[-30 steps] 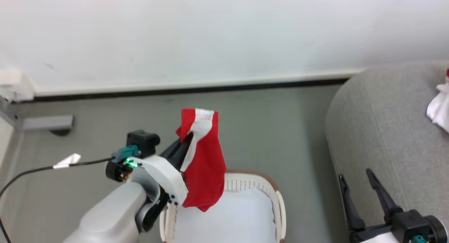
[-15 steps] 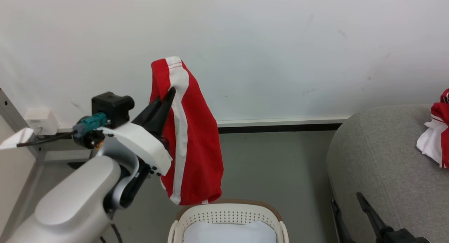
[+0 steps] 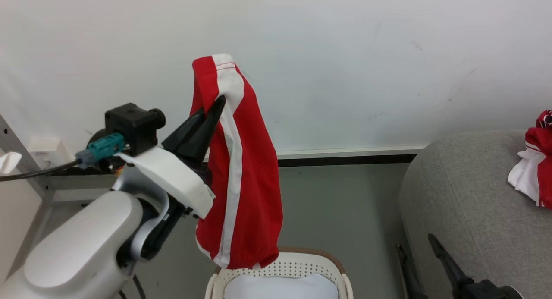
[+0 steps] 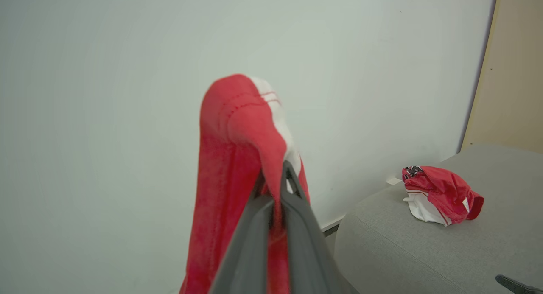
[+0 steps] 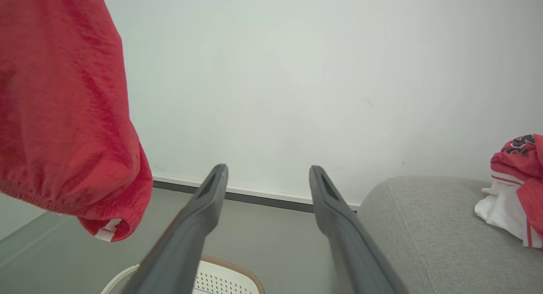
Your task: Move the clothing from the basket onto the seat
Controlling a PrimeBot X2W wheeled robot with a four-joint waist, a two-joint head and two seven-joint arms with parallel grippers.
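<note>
The left claw (image 3: pixel 213 107) is clamped tight on a red garment (image 3: pixel 250 169) with a white stripe, holding it high against the wall (image 3: pixel 366 53). Its hem hangs just above the basket (image 3: pixel 282 271). The right claw (image 5: pixel 268 170) stands spread wide and empty beside the grey seat (image 3: pixel 465 204), where a second garment (image 3: pixel 537 161) lies bunched

A plain white wall (image 3: pixel 345 53) is seen across the upper frame, edged below by a white-and-black skirting board (image 3: pixel 345 155). Grey-green floor (image 3: pixel 336 204) is seen beneath, at centre.
</note>
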